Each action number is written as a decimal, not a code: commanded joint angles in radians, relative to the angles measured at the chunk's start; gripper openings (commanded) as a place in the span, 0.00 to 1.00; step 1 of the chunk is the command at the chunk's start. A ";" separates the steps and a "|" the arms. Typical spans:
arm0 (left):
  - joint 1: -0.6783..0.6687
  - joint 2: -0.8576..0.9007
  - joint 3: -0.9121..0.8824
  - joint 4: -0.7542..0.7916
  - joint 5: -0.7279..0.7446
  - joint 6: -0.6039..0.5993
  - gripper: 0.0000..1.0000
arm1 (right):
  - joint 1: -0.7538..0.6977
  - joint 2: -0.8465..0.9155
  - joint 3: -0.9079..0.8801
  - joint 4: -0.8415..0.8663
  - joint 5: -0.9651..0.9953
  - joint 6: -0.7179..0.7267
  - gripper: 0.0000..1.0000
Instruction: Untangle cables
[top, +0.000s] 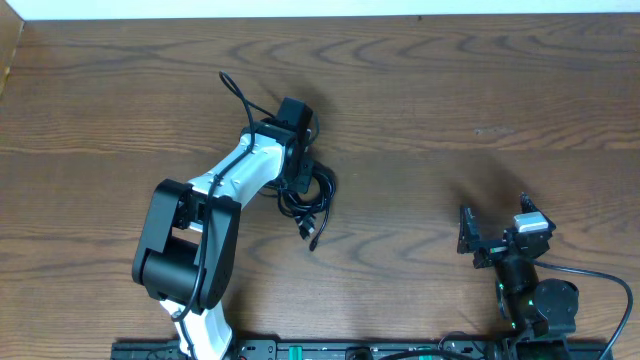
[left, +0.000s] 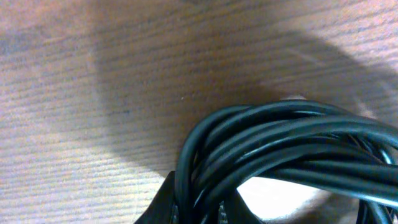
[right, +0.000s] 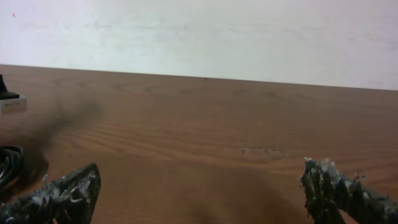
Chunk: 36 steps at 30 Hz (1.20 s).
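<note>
The cables (top: 312, 198) are a bundle of thin glossy black cords lying in loops on the wooden table, with a plug end (top: 312, 240) trailing toward the front. My left gripper (top: 297, 178) sits on the bundle's left side. In the left wrist view the cords (left: 280, 155) fill the lower right and pass between the two dark fingers (left: 202, 208), which are shut on them. My right gripper (top: 492, 232) is open and empty at the front right, far from the cables; its fingers (right: 199, 193) are spread wide. The bundle's edge (right: 7, 163) shows at far left.
The wooden table (top: 450, 100) stretches to a white wall at the back. The left arm's own thicker black cable (top: 238, 98) loops up behind its wrist. A dark rail (top: 330, 350) runs along the front edge.
</note>
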 joint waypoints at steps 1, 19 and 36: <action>0.004 0.024 -0.005 -0.018 -0.008 -0.013 0.07 | -0.006 -0.005 -0.001 -0.004 0.004 0.010 0.99; 0.003 -0.161 -0.005 -0.068 -0.008 0.006 0.07 | -0.006 0.120 0.306 -0.255 -0.117 0.032 0.99; -0.027 -0.692 -0.005 0.039 0.469 0.021 0.08 | -0.006 0.771 0.863 -0.621 -0.849 0.040 0.99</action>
